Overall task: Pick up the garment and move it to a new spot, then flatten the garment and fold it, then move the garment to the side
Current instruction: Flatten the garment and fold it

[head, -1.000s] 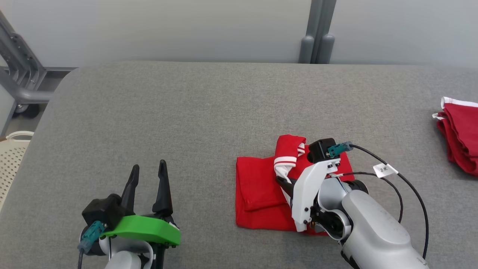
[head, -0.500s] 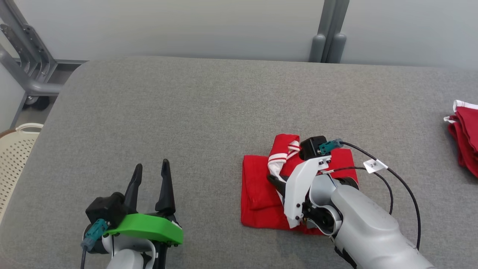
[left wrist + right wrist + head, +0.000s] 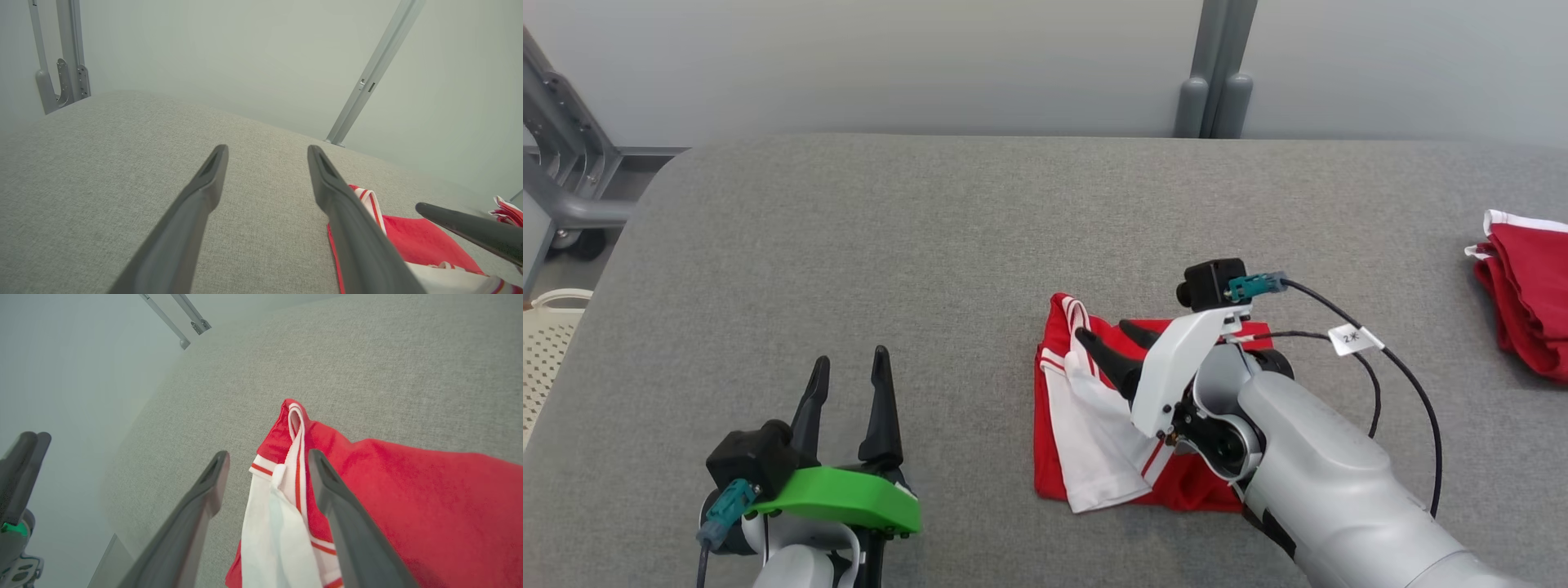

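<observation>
Slippage is the main risk: the garment (image 3: 1086, 441), red with a white striped flap turned over it, lies loosely folded near the front edge of the table (image 3: 931, 245), right of its middle. A pinch on that top flap alone would likely peel the fold open rather than carry the whole stack. The right claw (image 3: 1107, 335) has its fingers spread, straddling the striped fold and gripping nothing; whether a finger brushes the cloth I cannot tell. The left claw (image 3: 848, 363) is parted and empty, toward the front left
</observation>
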